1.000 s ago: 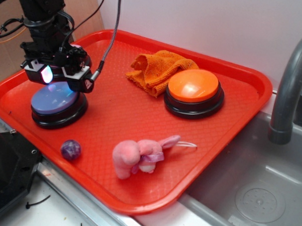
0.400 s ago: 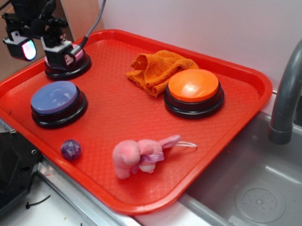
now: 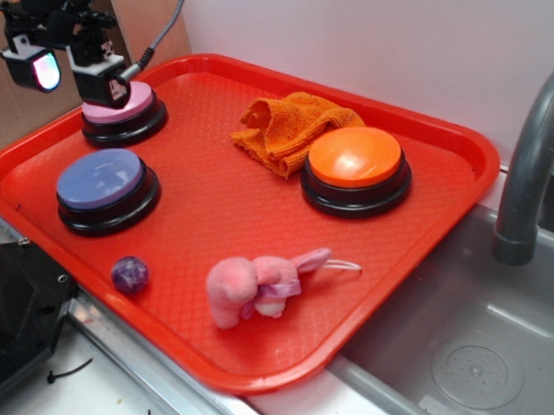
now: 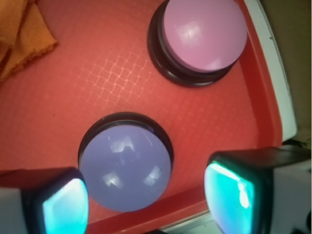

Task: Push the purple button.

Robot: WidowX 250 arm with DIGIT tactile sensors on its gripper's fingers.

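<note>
Fingers (image 4: 229,192) of the gripper (image 3: 70,68) are standing spread apart, gripping nothing, with a wide gap showing between their two glowing pads in the wrist view. In the exterior view the gripper is hanging at the far left corner of the red tray (image 3: 442,215), with its right finger overlapping the pink button (image 3: 125,114); it is not touching that button.

Just nearer than the pink button, the purple button (image 3: 103,183) is sitting on its black base at the left side of the tray, uncovered and apart from the gripper. In the wrist view the purple button (image 4: 125,167) is showing between the two fingers, with the pink button (image 4: 204,35) beyond it by the tray's edge.

Near the front rim, a small purple ball (image 3: 130,275) is lying beside a pink plush toy (image 3: 260,285). Farther right, an orange button (image 3: 355,165) is resting against a crumpled orange cloth (image 3: 285,125). Right of the tray, a grey faucet (image 3: 532,163) is rising over a sink (image 3: 472,363).
</note>
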